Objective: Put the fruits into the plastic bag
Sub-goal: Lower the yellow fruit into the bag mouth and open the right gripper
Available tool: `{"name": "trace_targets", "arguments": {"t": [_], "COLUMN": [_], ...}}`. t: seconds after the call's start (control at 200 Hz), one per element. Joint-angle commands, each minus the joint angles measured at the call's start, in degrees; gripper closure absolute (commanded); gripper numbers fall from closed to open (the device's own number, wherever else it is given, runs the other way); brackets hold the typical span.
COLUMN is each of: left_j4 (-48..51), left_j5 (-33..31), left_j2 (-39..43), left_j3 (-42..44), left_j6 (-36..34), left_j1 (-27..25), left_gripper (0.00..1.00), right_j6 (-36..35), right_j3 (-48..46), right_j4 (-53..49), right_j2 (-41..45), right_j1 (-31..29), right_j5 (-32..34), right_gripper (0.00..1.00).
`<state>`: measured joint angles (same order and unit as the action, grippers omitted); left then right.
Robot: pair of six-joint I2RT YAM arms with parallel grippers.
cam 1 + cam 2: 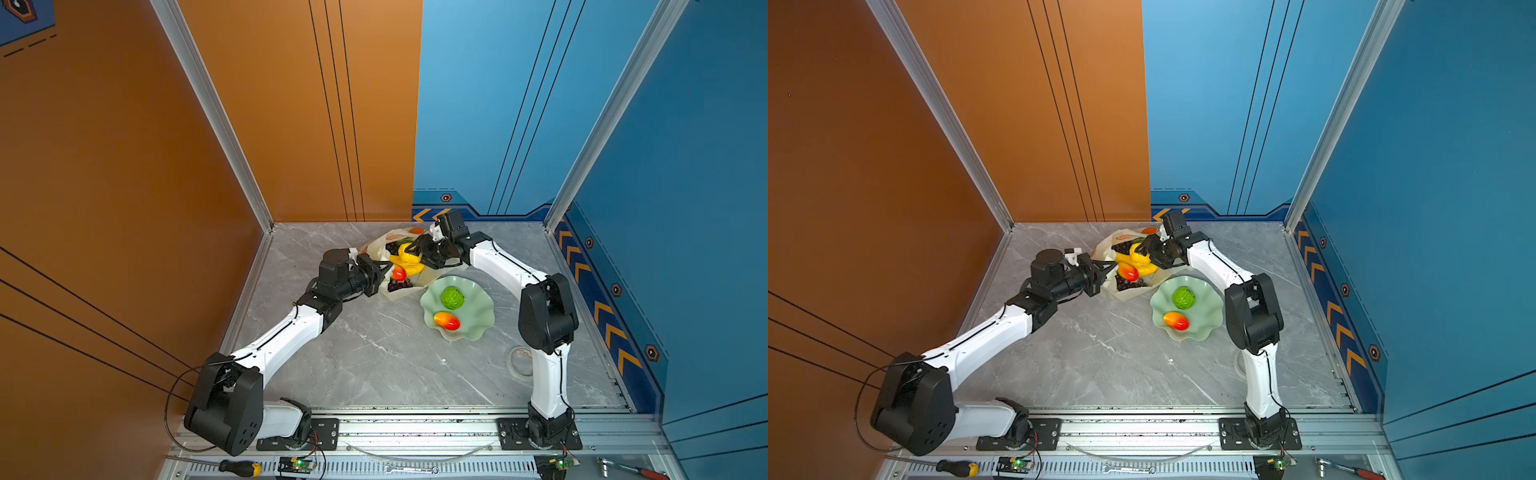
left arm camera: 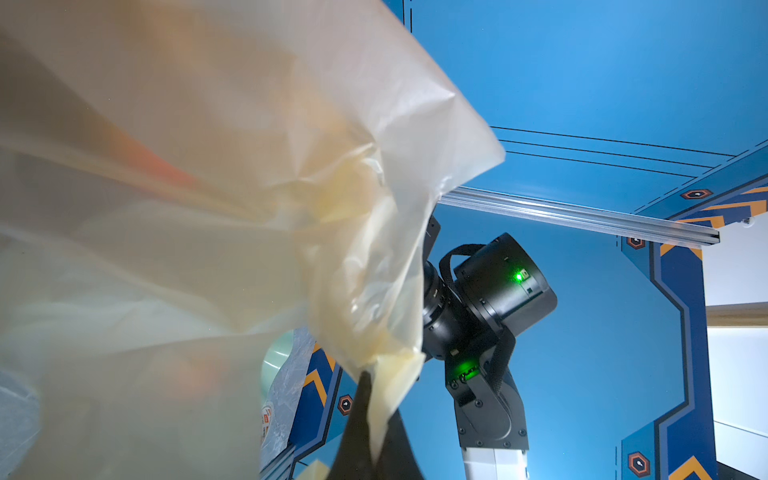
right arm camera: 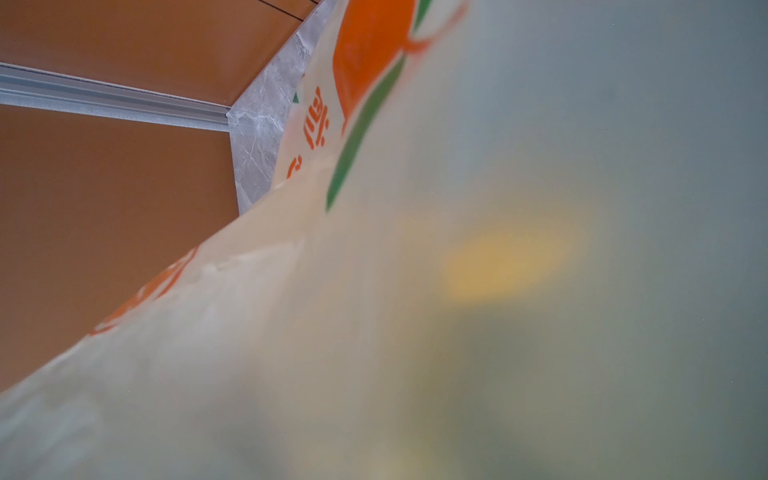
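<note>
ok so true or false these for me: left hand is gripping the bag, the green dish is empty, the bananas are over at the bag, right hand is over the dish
1. The left hand is shut on the plastic bag: true.
2. The green dish is empty: false. It holds a bumpy green fruit and a mango.
3. The banana bunch lies at the bag's mouth: true.
4. The right hand hovers over the dish: false. It is at the bag's mouth, by the banana bunch.
</note>
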<state>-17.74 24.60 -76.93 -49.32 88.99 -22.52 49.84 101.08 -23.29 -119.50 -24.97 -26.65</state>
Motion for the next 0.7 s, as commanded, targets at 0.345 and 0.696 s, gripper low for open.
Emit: {"name": "trace_targets", "arguments": {"t": [0.345, 0.696], "left_j4": [0.26, -1.25], "left_j5": [2.03, 2.97], "left_j2": [-3.22, -3.93], "left_j3": [-2.63, -2.66], "left_j6": [-0.44, 0.22], "left_j1": [1.38, 2.37], "left_gripper": [1.0, 1.0], "right_j6": [3.92, 4.33], "right_j3": [7.17, 5.91], "right_j4": [2.35, 7.16], "right_j2": [-7.72, -5.02], "right_j1": [-0.14, -0.84], "right_j5": [2.56, 1.08], "right_gripper": [0.24, 0.13]}}
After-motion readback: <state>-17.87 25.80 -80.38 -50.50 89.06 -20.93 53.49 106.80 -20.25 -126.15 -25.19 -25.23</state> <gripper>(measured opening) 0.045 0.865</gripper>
